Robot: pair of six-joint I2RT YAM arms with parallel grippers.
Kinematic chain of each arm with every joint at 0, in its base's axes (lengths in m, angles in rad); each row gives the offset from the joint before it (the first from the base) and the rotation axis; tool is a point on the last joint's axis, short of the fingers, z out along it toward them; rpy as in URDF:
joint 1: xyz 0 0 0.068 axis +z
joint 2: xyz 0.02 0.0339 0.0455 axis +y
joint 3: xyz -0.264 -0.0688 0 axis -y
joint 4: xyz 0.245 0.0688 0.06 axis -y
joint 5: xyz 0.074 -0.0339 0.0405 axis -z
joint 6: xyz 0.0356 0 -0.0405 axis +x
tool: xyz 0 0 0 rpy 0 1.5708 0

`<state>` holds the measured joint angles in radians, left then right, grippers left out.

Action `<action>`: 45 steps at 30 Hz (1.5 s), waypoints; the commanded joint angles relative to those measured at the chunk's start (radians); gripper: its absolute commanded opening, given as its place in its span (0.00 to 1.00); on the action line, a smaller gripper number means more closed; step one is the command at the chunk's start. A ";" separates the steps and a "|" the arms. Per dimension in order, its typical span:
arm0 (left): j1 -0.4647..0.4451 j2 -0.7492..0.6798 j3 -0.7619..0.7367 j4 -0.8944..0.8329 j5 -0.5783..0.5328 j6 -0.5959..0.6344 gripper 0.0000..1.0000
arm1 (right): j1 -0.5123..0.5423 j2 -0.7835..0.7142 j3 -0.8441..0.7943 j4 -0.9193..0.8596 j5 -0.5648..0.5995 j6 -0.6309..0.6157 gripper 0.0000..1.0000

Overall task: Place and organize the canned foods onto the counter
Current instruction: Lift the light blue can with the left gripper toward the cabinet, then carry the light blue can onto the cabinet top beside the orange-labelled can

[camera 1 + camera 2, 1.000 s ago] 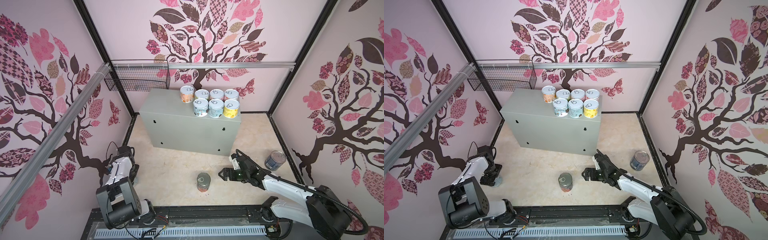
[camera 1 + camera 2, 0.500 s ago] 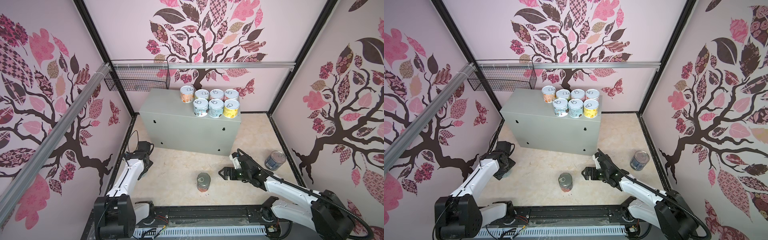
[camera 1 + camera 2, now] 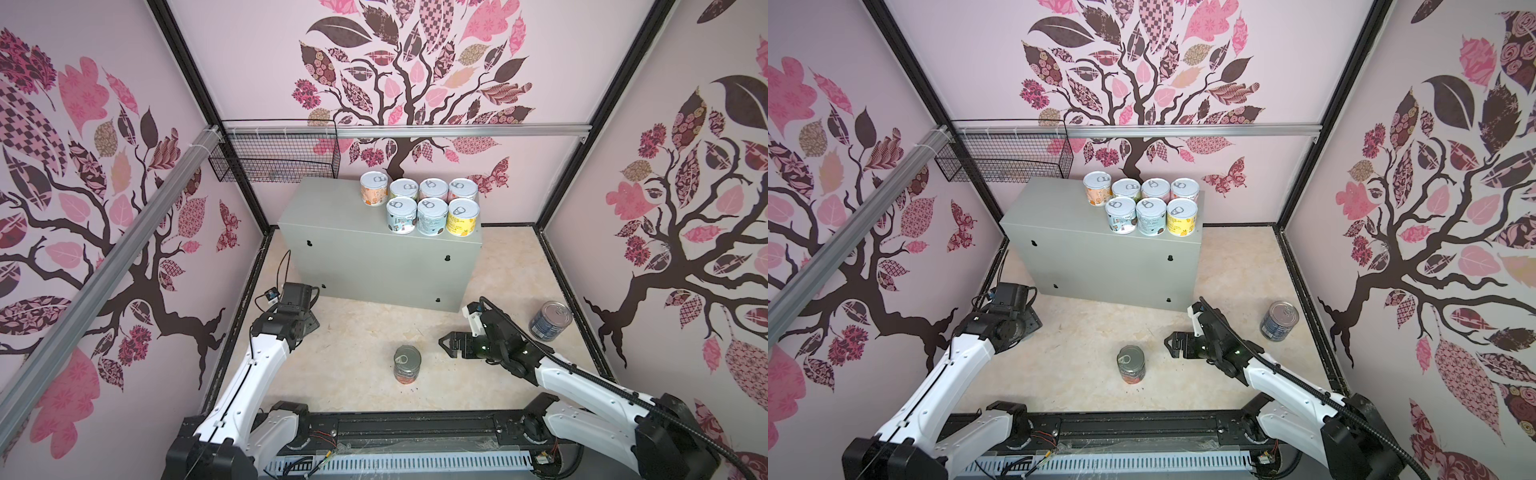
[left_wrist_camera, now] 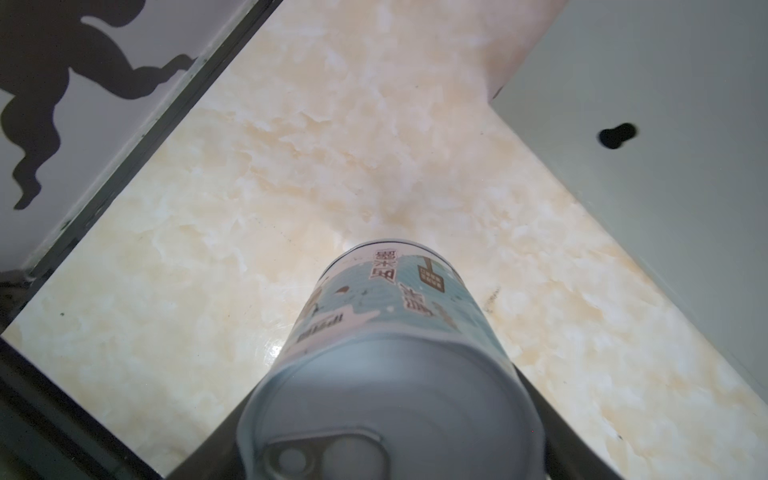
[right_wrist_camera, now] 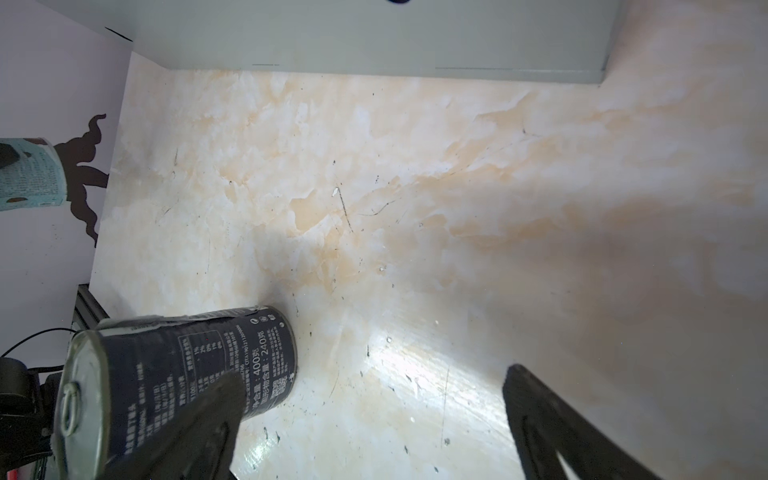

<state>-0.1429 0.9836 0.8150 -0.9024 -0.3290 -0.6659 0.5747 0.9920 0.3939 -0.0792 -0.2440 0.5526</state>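
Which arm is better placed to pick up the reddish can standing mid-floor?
Right. The right gripper is open, empty and beside the reddish can; the left gripper already holds a light blue can.

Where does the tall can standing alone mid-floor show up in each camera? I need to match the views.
Top views: the tall can stands mid-floor, near the front, in both.
Left wrist: not in it; a light blue can fills the foreground.
Right wrist: close up, dark label side showing.
Shared landmark: the grey box.
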 commanded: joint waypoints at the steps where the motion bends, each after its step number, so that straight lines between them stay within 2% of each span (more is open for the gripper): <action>1: -0.004 -0.043 0.007 0.063 0.105 0.111 0.56 | 0.005 -0.034 -0.009 -0.036 0.022 -0.007 1.00; 10: -0.004 -0.073 0.143 -0.008 0.203 0.222 0.56 | 0.006 -0.098 -0.025 -0.069 0.042 0.007 1.00; 22: -0.005 -0.169 0.308 -0.092 0.205 0.310 0.55 | 0.004 -0.150 -0.011 -0.143 0.064 0.004 1.00; 31: -0.005 -0.066 0.532 -0.236 0.290 0.418 0.54 | 0.005 -0.148 0.014 -0.162 0.072 -0.001 1.00; 37: -0.006 -0.023 0.659 -0.233 0.320 0.404 0.54 | 0.005 -0.147 0.032 -0.167 0.078 0.002 1.00; 45: -0.016 0.111 0.892 -0.261 0.365 0.401 0.54 | 0.005 -0.155 0.072 -0.174 0.102 0.007 1.00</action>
<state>-0.1505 1.0687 1.6032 -1.2011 0.0090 -0.2790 0.5747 0.8490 0.4240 -0.2352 -0.1673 0.5575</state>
